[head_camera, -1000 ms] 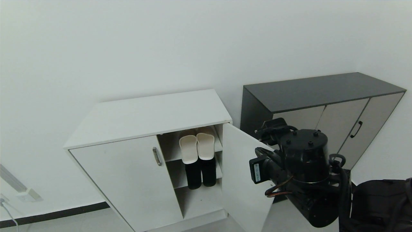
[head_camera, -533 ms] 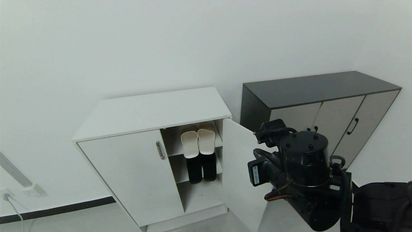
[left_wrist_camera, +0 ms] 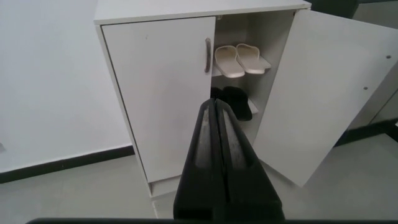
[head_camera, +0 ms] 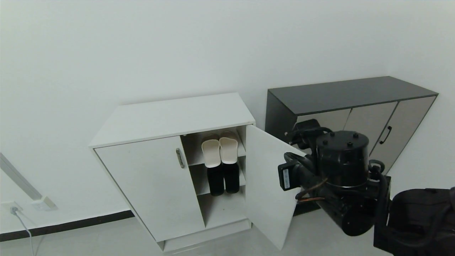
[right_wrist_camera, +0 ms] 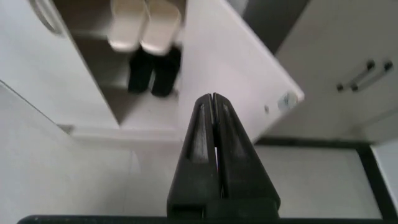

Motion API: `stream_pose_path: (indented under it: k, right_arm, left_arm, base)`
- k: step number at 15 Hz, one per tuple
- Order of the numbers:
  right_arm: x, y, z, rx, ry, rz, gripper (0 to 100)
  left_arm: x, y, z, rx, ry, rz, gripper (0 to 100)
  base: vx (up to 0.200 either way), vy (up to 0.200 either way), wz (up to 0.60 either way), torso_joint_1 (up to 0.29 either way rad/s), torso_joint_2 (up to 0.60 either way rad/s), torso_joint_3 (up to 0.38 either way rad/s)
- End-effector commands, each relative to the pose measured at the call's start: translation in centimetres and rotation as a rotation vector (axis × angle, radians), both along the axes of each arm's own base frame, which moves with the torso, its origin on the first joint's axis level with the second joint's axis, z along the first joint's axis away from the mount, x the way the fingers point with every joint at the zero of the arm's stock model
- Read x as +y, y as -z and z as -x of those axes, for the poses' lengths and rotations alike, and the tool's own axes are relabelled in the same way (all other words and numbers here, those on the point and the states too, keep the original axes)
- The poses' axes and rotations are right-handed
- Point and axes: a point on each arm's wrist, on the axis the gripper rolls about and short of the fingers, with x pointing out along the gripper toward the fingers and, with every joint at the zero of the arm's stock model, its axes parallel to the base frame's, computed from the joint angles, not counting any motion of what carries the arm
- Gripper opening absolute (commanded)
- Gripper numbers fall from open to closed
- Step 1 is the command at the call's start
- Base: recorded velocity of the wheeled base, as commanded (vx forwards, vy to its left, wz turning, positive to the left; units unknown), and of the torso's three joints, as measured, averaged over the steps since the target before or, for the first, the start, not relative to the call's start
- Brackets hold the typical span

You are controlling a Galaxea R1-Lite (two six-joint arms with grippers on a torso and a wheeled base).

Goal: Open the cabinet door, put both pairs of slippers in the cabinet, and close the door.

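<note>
The white cabinet [head_camera: 170, 117] stands against the wall with its right door [head_camera: 266, 185] swung open and its left door [head_camera: 153, 185] closed. Inside, a white pair of slippers [head_camera: 219, 151] lies on the upper shelf and a black pair [head_camera: 224, 179] on the shelf below. My right arm [head_camera: 337, 177] is just right of the open door. My right gripper [right_wrist_camera: 212, 99] is shut and empty, held above the floor before the door [right_wrist_camera: 233, 62], slippers [right_wrist_camera: 144, 25] beyond it. My left gripper [left_wrist_camera: 215, 104] is shut and empty, well back from the cabinet's front, facing both pairs [left_wrist_camera: 241, 59].
A dark grey cabinet [head_camera: 352, 96] with closed doors stands right of the white one, close behind the open door. A wall socket with a cable [head_camera: 12, 208] sits low at the far left. Bare floor lies in front of both cabinets.
The whole head view has shifted, so the camera has moved; the cabinet now sits farther right and higher. The door, the slippers and both shut grippers look unchanged.
</note>
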Motion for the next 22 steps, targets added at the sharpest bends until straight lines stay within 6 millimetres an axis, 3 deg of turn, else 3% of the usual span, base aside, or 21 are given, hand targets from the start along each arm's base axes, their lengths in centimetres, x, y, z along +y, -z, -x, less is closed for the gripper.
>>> stream_pose_path:
  k: [1,6,11,22]
  right_arm:
    - [-1.0,-1.8,-2.7,-0.024,0.071,-0.026,0]
    - [-3.3,-3.0,-9.1,0.104,0.161,-0.07,0]
    - [-4.4,-0.8,-13.1,0.195,0.142,-0.11,0]
    - [-4.9,3.4,-16.0,0.26,0.151,-0.133,0]
  left_arm:
    - [0.0,0.0,0.0,0.001,0.001,0.0,0]
    - [0.0,0.0,0.0,0.001,0.001,0.002,0]
    - [0.0,0.0,0.0,0.001,0.001,0.002,0]
    - [0.0,0.0,0.0,0.001,0.002,0.002,0]
  base:
    - [0.0,0.0,0.0,0.0,0.0,0.0]
    - [0.0,0.0,0.0,0.0,0.0,0.0]
    - [0.0,0.0,0.0,0.0,0.0,0.0]
    - [0.0,0.0,0.0,0.0,0.0,0.0]
